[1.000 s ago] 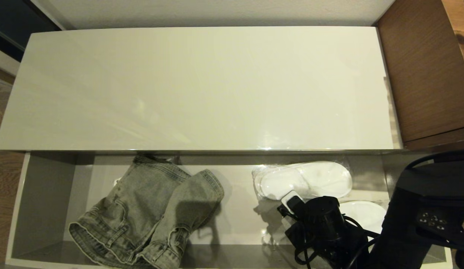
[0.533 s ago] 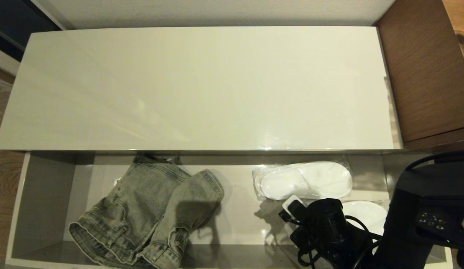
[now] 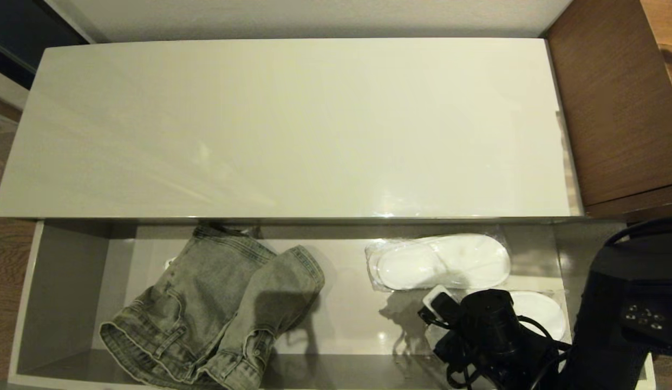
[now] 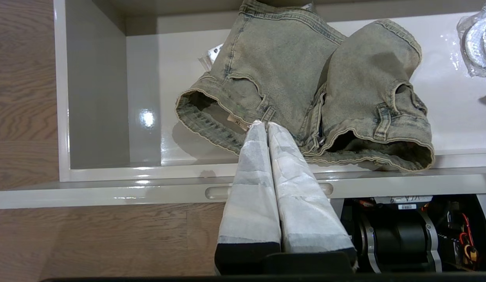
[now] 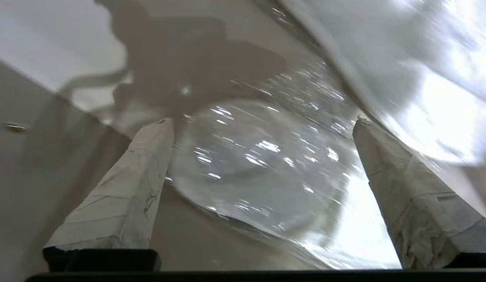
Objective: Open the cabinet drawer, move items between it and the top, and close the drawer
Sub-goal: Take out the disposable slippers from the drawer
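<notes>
The cabinet drawer stands pulled out below the glossy cream top, which is bare. A folded grey-green denim garment lies in the drawer's left half. Two plastic-wrapped white slippers lie in the right half, one at the back and one nearer. My right arm's wrist reaches down into the drawer and covers part of the nearer slipper. The right gripper is open, its taped fingers either side of the wrapped slipper. My left gripper is shut and empty above the drawer front, its tips in line with the denim's near hem.
A brown wooden desk stands against the cabinet's right end. Wooden floor shows to the left of the drawer. The robot's base sits just below the drawer front. A white wall runs behind the top.
My right wrist has shifted to the right and a little toward the drawer's near side, uncovering the back slipper's edge. The denim, the slippers and the left arm have stayed put.
</notes>
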Available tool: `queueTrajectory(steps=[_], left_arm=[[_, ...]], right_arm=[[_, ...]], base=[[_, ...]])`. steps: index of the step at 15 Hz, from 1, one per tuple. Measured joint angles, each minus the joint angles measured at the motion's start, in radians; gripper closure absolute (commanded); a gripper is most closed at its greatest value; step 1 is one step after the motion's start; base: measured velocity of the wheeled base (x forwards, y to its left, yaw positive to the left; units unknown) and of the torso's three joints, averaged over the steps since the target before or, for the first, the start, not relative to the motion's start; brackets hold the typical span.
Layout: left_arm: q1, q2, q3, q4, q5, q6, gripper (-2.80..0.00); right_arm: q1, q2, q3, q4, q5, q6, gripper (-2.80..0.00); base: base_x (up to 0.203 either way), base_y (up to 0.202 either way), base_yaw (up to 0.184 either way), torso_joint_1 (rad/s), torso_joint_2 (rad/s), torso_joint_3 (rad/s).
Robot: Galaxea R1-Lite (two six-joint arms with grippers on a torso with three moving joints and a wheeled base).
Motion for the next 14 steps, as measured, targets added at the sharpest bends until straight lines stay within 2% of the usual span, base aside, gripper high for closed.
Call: queueTrajectory(steps=[9, 14], left_arm=[[0.000, 0.000, 0.000, -0.001, 0.000, 0.000, 0.00], [0.000, 0.000, 0.000, -0.001, 0.000, 0.001, 0.00]], right_arm=[[-0.139, -0.024, 0.001, -0.065, -0.012, -0.042, -2.80], [-0.169, 0.005, 0.008, -0.114, 0.005, -0.057, -2.80]], base=[[0.000, 0.000, 0.000, 0.000, 0.00, 0.000], [0.000, 0.000, 0.000, 0.000, 0.00, 0.000]])
